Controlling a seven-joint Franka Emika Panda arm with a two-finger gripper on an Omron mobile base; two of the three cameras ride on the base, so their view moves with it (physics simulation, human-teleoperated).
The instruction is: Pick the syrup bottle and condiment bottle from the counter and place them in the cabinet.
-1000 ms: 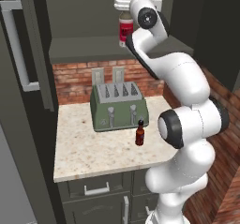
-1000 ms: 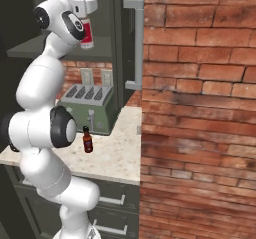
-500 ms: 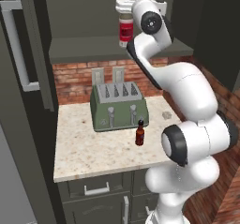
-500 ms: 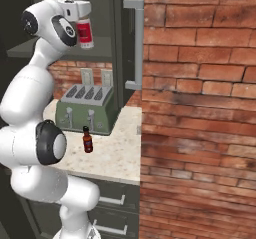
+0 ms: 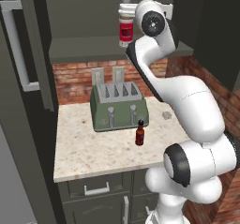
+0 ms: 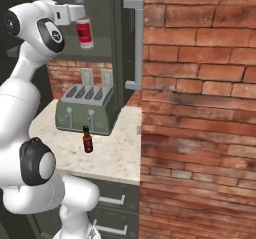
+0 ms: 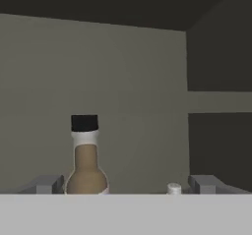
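Note:
The syrup bottle (image 5: 125,27), white with a red label and a black cap, stands upright on the shelf of the open cabinet (image 5: 84,49). In the hand view its brown neck (image 7: 86,165) rises close to the left fingertip (image 7: 45,184), apart from it. My gripper (image 7: 125,185) is open at the bottle's neck height (image 6: 80,14), its fingers wide apart and gripping nothing. The condiment bottle (image 5: 139,134), small and dark brown, stands on the counter (image 5: 93,155) in front of the toaster; it is also seen from the right (image 6: 88,142).
A green toaster (image 5: 119,105) sits at the back of the counter under the cabinet. The cabinet door with its silver handle (image 6: 134,43) stands open. A brick wall (image 6: 200,113) closes off the right side. Drawer units (image 5: 98,190) lie below the counter.
The syrup bottle has stayed where it is on the shelf. The hand has drawn back slightly, and the arm's elbow has swung lower and to the right. The jaws stayed open.

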